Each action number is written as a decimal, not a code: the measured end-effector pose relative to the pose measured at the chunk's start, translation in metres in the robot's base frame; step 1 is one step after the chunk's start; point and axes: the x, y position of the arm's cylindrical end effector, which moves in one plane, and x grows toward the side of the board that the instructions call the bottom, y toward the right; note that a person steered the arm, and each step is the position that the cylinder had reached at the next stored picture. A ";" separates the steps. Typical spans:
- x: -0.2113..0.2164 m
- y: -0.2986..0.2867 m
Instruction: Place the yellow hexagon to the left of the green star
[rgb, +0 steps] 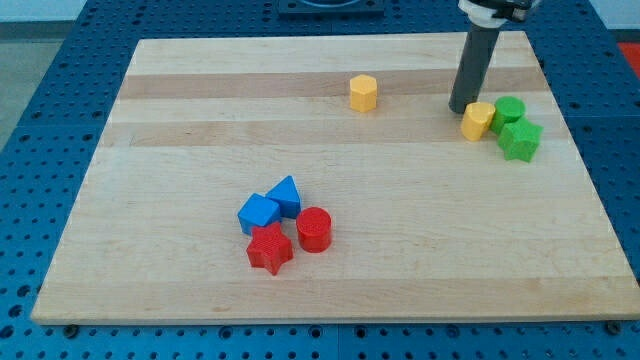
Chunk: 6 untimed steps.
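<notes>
A pale wooden board (330, 180) with visible grain lies on a blue perforated table (40, 120). The blocks look like matte plastic: two yellow, two green, two blue, two red. My tip (461, 108), the end of a dark round rod with no jaws to open or close, stands just beside a yellow block (478, 120) at the view's left of it; whether they touch, I cannot tell.

That block touches a green cylinder (509, 110), with the green star (520, 140) below. The yellow hexagon (363, 92) sits well apart, toward the view's left of my tip.

Far toward the view's bottom left cluster a blue cube (259, 213), a blue wedge (286, 195), a red cylinder (314, 229) and a red star (270, 248).
</notes>
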 end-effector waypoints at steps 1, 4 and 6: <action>-0.017 -0.024; -0.073 -0.131; -0.031 -0.135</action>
